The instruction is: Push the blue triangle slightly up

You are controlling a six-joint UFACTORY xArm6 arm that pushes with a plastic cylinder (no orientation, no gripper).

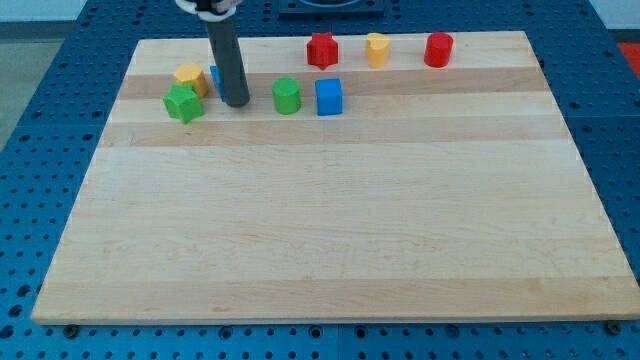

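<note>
The blue triangle [215,76] is mostly hidden behind my rod; only a blue sliver shows at the rod's left edge, near the board's top left. My tip [236,102] rests on the board just below and right of that sliver, seemingly against the block. A yellow block [189,77] sits to the triangle's left, with a green star-like block [183,102] below it.
A green cylinder-like block [287,96] and a blue cube [329,97] lie right of my tip. A red star [322,50], a yellow block [377,48] and a red cylinder [438,49] line the wooden board's [320,230] top edge.
</note>
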